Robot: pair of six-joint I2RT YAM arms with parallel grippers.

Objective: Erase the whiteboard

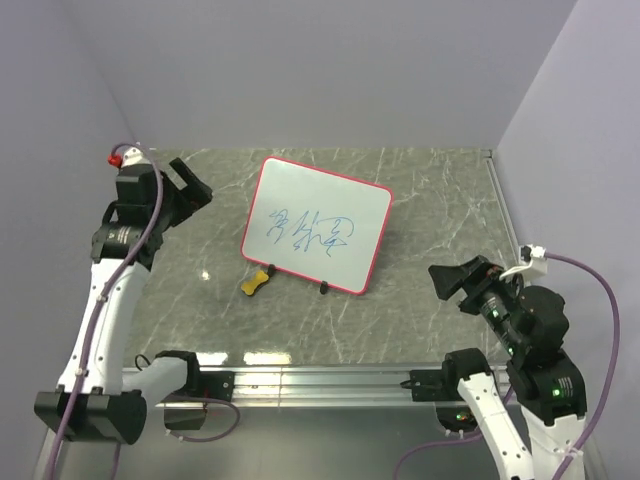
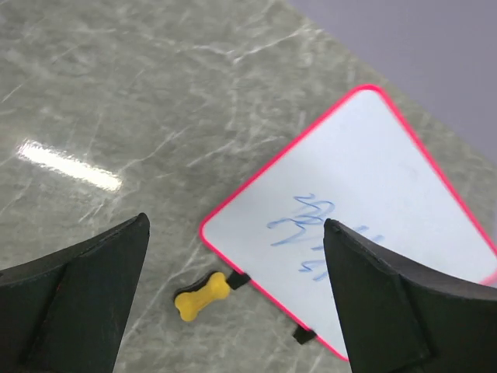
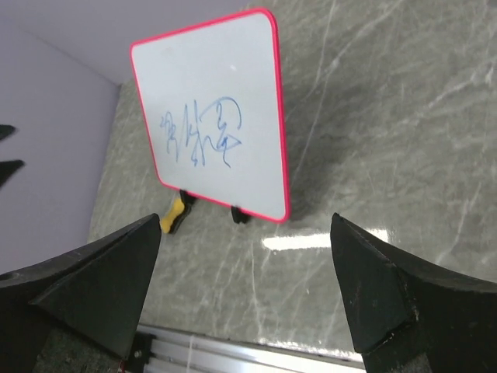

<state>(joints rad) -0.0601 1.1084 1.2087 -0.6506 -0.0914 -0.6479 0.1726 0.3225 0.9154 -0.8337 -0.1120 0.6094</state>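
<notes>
Near table [image 1: 430, 200] centre, whiteboard [image 1: 345, 200] stands propped, blue scribbles [image 1: 312, 232] across it; yellow eraser [image 1: 256, 281] lies by its left foot [image 1: 270, 268]. Both wide, empty: left gripper [image 1: 193, 183], right gripper [image 1: 447, 283].

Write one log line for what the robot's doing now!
whiteboard: scribbled, unerased | eraser: untouched | left gripper: open | right gripper: open

The whiteboard [image 1: 316, 224] is white with a thin pink-red frame, a blue scribble [image 1: 300, 232] and small black feet [image 1: 323, 289], and the eraser block [image 1: 257, 281] is yellow. The table [image 1: 440, 200] is grey-green, patterned like marble with pale white veins, and the walls [image 1: 300, 70] are plain pale lilac. Both arms are white with black joints, the left gripper [image 2: 237, 224] and right gripper [image 3: 245, 221] are black, the cables [image 1: 590, 270] are purple, and the left arm's cap [image 1: 115, 158] is red.
</notes>
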